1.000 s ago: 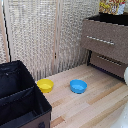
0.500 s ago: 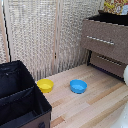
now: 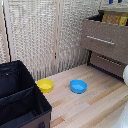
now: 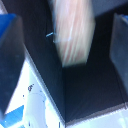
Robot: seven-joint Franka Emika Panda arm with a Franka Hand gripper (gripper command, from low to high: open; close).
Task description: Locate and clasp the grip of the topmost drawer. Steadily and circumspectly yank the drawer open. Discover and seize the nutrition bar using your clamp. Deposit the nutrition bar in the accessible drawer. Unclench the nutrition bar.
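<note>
The topmost drawer [image 3: 104,41] of the dark brown dresser stands pulled out, its silver bar handle facing the room. The orange-yellow nutrition bar [image 3: 115,19] shows inside it, above the drawer front. In the blurred wrist view the nutrition bar [image 4: 73,31] lies against the dark drawer interior. My clamp [image 4: 65,50] is open above it; its blue fingers [image 4: 7,55] stand wide to either side without touching the packet. Only blue bits of the clamp [image 3: 114,1] show at the exterior view's upper edge.
The lower drawer [image 3: 107,63] is closed. A yellow bowl [image 3: 45,85] and a blue bowl [image 3: 78,86] sit on the wooden floor. A black bin [image 3: 20,97] fills the exterior view's lower left. A white arm part [image 3: 125,75] shows at the right edge.
</note>
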